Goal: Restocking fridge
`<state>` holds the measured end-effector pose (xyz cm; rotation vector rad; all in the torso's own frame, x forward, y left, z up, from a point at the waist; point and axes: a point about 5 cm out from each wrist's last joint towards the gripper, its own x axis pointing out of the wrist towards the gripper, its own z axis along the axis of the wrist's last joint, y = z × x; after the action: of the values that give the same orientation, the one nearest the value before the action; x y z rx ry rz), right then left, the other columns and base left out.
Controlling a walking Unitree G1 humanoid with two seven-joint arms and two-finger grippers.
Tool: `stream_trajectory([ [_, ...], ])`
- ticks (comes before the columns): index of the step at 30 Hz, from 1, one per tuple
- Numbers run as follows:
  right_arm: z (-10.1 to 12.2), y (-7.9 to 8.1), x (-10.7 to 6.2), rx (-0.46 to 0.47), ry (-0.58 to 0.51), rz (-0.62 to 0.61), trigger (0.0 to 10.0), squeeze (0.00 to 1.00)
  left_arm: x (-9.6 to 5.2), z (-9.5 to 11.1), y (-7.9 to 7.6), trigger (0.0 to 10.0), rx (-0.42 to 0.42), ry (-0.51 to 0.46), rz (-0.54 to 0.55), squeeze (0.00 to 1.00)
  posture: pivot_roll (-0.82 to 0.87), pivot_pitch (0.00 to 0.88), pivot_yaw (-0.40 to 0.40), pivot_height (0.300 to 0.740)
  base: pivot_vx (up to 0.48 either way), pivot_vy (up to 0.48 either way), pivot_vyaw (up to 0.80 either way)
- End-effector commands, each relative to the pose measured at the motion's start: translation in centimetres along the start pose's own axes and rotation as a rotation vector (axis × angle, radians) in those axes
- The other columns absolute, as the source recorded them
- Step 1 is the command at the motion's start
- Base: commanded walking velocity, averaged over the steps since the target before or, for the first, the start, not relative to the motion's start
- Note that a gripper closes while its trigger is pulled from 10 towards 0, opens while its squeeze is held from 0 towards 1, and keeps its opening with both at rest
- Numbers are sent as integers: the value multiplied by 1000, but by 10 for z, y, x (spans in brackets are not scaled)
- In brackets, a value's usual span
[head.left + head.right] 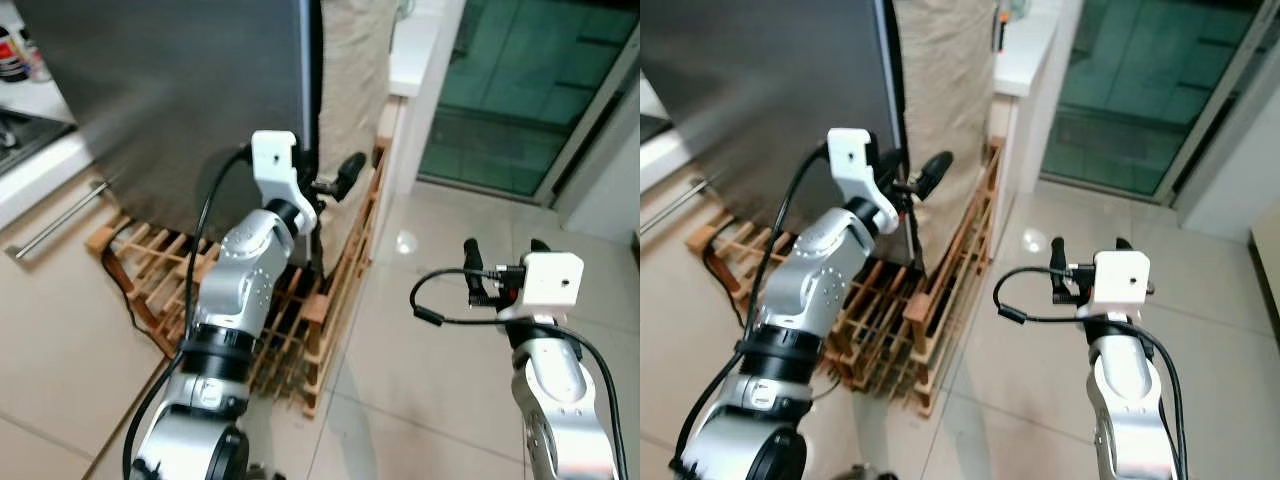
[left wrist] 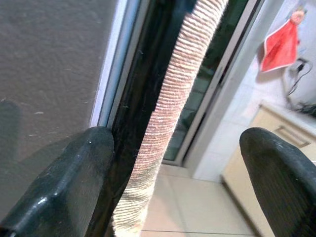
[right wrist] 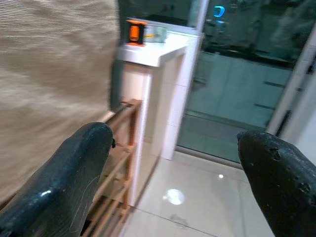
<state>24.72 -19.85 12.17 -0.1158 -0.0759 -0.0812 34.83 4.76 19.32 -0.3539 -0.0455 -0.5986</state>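
The fridge's dark grey side wall stands at the upper left, with a beige woven cloth (image 1: pixel 355 70) hanging over the fridge's shut door. My left gripper (image 1: pixel 333 178) is open at the door's left edge. In the left wrist view one of its fingers (image 2: pixel 64 182) lies against the grey side wall, and the dark door gap (image 2: pixel 143 98) and the cloth (image 2: pixel 170 98) run between the two fingers. My right gripper (image 1: pixel 505 250) is open and holds nothing, raised over the tiled floor to the right of the fridge.
A wooden slatted pallet (image 1: pixel 330 300) lies under the fridge and juts toward me. A white ledge (image 3: pixel 158 49) with an orange item (image 3: pixel 134 30) stands beside the cloth. A glass sliding door (image 1: pixel 520 90) is behind. A cabinet handle (image 1: pixel 55 225) is at left.
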Motion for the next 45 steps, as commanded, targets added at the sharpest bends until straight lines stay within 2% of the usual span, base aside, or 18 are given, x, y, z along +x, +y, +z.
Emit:
stream_trajectory([
  [1,5,-5,2,-15,-19,-36,10000,0,18,2,-63,10000,0,11,-310,0,-223,0,36,740,0,0,0],
  [6,19,-17,7,-5,-72,-116,10000,0,26,-5,-94,10000,-71,27,-453,0,-247,0,46,740,0,0,0],
  [11,13,-28,6,14,-37,-160,10000,0,14,-3,-136,10000,-168,2,-783,0,-264,0,43,740,0,0,0],
  [15,9,-22,4,12,-22,-136,10000,0,12,3,-148,10000,-223,-17,-886,0,-262,0,36,740,0,0,0],
  [18,9,-17,3,10,-21,-121,10000,0,14,7,-145,10000,-212,-35,-869,0,-261,0,38,740,0,0,0],
  [21,10,-14,2,5,-27,-109,10000,0,16,11,-125,10000,-185,-61,-785,0,-261,0,38,740,0,0,0],
  [26,7,-13,7,27,-11,-109,10000,0,2,6,-60,10000,-47,-56,-520,0,-221,0,40,740,0,0,0],
  [27,5,-12,9,39,-3,-101,10000,0,-10,5,-37,10000,-5,-56,-429,0,-211,0,38,740,0,0,0],
  [28,5,-10,10,40,-1,-91,10000,0,-16,5,-26,10000,15,-57,-386,0,-196,0,34,740,0,0,0],
  [29,5,-10,10,40,-1,-91,10000,0,-16,5,-26,10000,15,-57,-386,0,-196,0,34,740,0,0,0],
  [31,3,-7,12,47,4,-69,10000,0,-33,5,-3,10000,73,-53,-289,0,-173,0,30,740,0,0,0],
  [35,1,1,23,62,13,-30,10000,0,-74,16,51,10000,71,-102,-18,0,-113,0,7,740,0,0,0],
  [37,0,3,25,68,14,-22,10000,0,-82,19,61,10000,64,-116,41,0,-113,0,7,740,0,0,0],
  [38,1,8,31,81,17,3,10000,0,-98,22,79,10000,63,-142,172,0,-76,0,-14,740,0,0,788],
  [40,1,10,34,86,18,16,10000,0,-105,23,86,10000,67,-152,228,0,-69,0,-19,740,0,0,788],
  [41,1,16,41,87,23,54,10000,0,-122,22,96,10000,99,-164,357,0,-49,0,-30,740,0,0,756],
  [44,1,17,42,86,24,62,10000,0,-126,21,96,10000,108,-163,375,0,-42,0,-34,740,0,0,752],
  [45,0,18,44,93,30,69,10000,0,-131,17,88,10000,92,-145,324,0,-38,0,-38,740,0,0,744],
])
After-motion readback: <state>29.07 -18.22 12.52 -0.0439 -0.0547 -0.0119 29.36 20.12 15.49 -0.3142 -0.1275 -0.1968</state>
